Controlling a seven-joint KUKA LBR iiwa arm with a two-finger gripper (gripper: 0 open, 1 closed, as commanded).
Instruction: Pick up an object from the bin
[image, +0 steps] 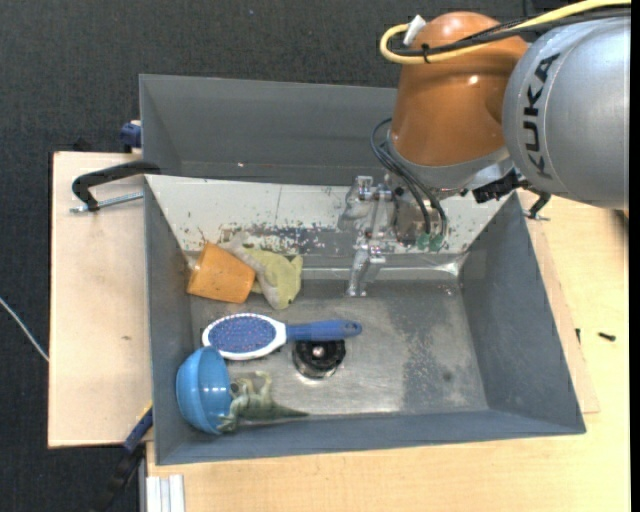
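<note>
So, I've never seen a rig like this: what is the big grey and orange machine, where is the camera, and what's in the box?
That is a robot arm reaching in from the right; the orange cover belongs to it. The one camera looks down from above. Its gripper hangs near the back wall of the grey bin, with nothing visibly held. At the left lie an orange cup, a yellowish rag, a blue hairbrush, a black round piece, a blue bowl and a green toy.

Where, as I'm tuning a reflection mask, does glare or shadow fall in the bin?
Camera view: the back wall of the bin glares brightest, with dark speckles along its foot; a paler sheen lies on the floor right of the blue brush; the claw hangs before that bright wall.
</note>
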